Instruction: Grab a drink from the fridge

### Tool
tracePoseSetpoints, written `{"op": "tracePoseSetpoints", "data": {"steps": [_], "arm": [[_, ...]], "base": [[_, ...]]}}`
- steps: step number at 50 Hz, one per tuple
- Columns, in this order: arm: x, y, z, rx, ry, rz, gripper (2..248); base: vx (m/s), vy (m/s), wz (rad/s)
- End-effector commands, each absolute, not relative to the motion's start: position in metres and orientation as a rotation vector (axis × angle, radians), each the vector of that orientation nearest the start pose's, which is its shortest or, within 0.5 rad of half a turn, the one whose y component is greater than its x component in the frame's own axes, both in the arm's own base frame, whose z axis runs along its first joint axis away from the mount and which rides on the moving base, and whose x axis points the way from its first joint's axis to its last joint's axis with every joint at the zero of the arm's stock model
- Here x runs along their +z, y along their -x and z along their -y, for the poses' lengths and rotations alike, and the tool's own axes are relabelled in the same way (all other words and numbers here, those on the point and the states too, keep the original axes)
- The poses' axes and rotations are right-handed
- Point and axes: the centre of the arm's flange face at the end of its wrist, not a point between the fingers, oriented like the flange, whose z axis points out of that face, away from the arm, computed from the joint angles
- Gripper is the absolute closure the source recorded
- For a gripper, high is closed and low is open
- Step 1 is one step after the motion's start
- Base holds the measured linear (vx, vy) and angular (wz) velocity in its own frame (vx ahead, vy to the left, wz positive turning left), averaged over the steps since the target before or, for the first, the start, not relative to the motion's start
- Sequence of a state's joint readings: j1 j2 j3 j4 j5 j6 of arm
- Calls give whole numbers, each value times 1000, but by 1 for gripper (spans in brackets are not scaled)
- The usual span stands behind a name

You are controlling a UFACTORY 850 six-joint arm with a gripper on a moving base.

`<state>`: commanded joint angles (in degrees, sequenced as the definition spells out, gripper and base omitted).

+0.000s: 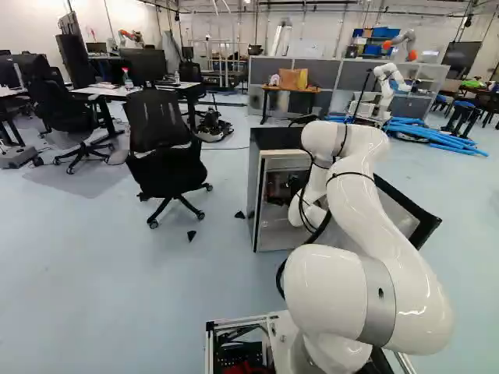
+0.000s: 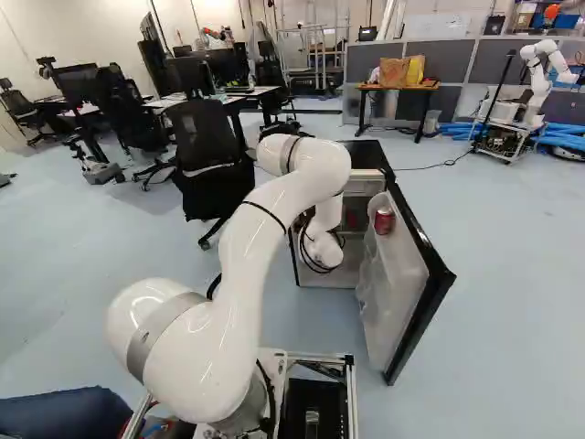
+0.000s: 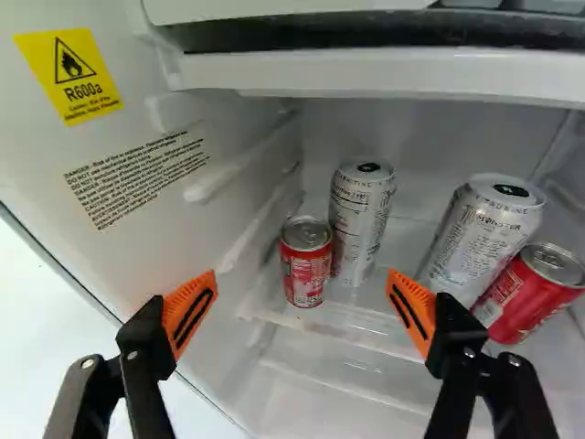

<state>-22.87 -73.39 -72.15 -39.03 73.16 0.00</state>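
My gripper (image 1: 295, 185) is at the fridge (image 1: 274, 139) opening in the left base view, partly hidden by the arm. In the wrist view the gripper (image 3: 303, 291) stands wide open with nothing held. Ahead of the space between its fingers, a small red can (image 3: 306, 262) stands upright on a shelf, with a tall white can (image 3: 362, 219) close behind it. Beyond the finger farther from the labelled side wall are another white can (image 3: 483, 236) and a red can (image 3: 530, 293). One more red can (image 2: 384, 220) sits in the door's rack in the right base view.
The open fridge door (image 2: 411, 274) stands to the arm's right. The fridge's side wall (image 3: 155, 183) runs beside one finger, and a white shelf edge (image 3: 393, 75) crosses above the cans. An office chair (image 1: 165, 148) stands left of the fridge. Another robot (image 1: 386, 86) is farther back.
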Motion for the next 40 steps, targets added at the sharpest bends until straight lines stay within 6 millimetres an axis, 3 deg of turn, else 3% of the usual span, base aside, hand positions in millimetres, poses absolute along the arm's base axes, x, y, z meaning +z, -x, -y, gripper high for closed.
{"op": "tracePoseSetpoints", "data": {"steps": [15, 16, 20, 21, 25, 26, 31, 32, 40], "arm": [[19, -556, 176, -1734, 2383, 326, 10], [19, -556, 176, -1734, 2383, 326, 24], [19, -556, 176, -1734, 2383, 326, 24], [19, -556, 176, -1734, 2383, 326, 36], [19, -556, 176, -1734, 2383, 326, 36], [19, -556, 176, -1734, 2383, 326, 48], [19, -556, 176, -1734, 2383, 326, 48], [19, -556, 176, -1734, 2383, 326, 60], [19, -556, 176, -1734, 2383, 326, 73]], "base": [[0, 0, 0], [0, 0, 0], [0, 0, 0], [0, 0, 0], [0, 0, 0], [0, 0, 0], [0, 0, 0], [0, 0, 0], [0, 0, 0]]}}
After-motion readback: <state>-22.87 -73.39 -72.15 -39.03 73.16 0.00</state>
